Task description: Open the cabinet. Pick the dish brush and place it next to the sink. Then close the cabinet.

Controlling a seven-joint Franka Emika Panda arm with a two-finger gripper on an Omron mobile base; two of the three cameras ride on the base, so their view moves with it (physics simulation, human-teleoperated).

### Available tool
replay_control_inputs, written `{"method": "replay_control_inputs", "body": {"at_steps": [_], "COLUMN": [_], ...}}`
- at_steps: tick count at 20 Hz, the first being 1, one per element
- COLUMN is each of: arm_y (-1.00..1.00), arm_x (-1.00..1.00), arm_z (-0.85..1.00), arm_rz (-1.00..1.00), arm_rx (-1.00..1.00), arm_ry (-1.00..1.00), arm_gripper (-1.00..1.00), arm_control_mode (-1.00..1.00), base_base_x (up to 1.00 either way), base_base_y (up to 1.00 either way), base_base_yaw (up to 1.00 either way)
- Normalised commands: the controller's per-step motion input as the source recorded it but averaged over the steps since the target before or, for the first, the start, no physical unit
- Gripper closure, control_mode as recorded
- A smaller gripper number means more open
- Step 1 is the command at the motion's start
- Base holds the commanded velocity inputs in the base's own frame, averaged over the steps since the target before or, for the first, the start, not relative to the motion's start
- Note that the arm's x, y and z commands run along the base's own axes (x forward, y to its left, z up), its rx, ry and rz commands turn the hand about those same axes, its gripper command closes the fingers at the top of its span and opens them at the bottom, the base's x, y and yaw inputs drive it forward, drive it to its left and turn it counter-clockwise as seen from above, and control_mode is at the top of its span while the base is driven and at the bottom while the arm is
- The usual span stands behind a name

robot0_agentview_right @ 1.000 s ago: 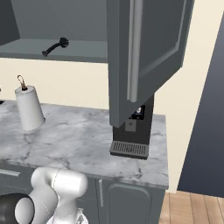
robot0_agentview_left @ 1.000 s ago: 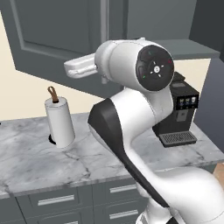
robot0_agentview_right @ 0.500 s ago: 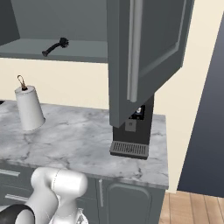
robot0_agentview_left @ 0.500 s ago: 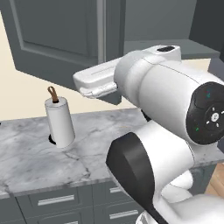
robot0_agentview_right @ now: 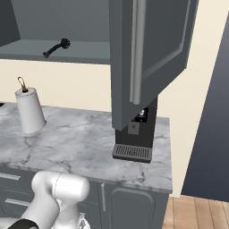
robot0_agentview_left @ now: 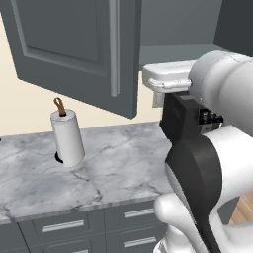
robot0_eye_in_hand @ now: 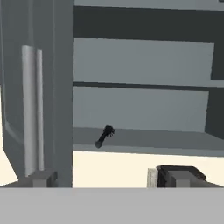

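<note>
In the right base view, the paper-towel roll (robot0_agentview_right: 30, 115) is standing upright at nine o'clock on the marble worktop (robot0_agentview_right: 80, 143). Above it, toward eleven o'clock, the dish brush (robot0_agentview_right: 57, 47) is lying on the grey shelf (robot0_agentview_right: 85, 51) inside the cabinet (robot0_agentview_right: 147, 53), its bristled head pointing right and its handle slanting down to the left. Further right, one cabinet door is hanging open, its long silver bar handle (robot0_agentview_right: 137, 51) facing the camera. Below the door, around four o'clock, a black coffee machine (robot0_agentview_right: 136, 136) is sitting on the worktop, partly hidden behind the door's lower edge.

In the hand view, the other open door's handle (robot0_eye_in_hand: 31, 109) is standing at nine o'clock, and the brush is lying near the centre on the shelf. The end effector (robot0_eye_in_hand: 111, 177) is holding nothing, its fingertips (robot0_eye_in_hand: 41, 178) spread wide at the bottom edge, well apart from the brush.
</note>
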Motion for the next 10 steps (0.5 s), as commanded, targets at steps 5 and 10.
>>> {"method": "replay_control_inputs", "body": {"at_steps": [5,10], "arm_y": [-0.71,-0.45], "arm_x": [0.5,0.79], "arm_z": [0.01,0.0], "arm_rz": [0.0,0.0], "arm_rx": [0.52,0.65], "arm_ry": [0.12,0.2], "arm_gripper": [-1.0,-1.0], "arm_control_mode": [-1.0,-1.0], "base_base_x": [0.0,0.0], "base_base_y": [0.0,0.0], "base_base_yaw": [0.0,0.0]}}
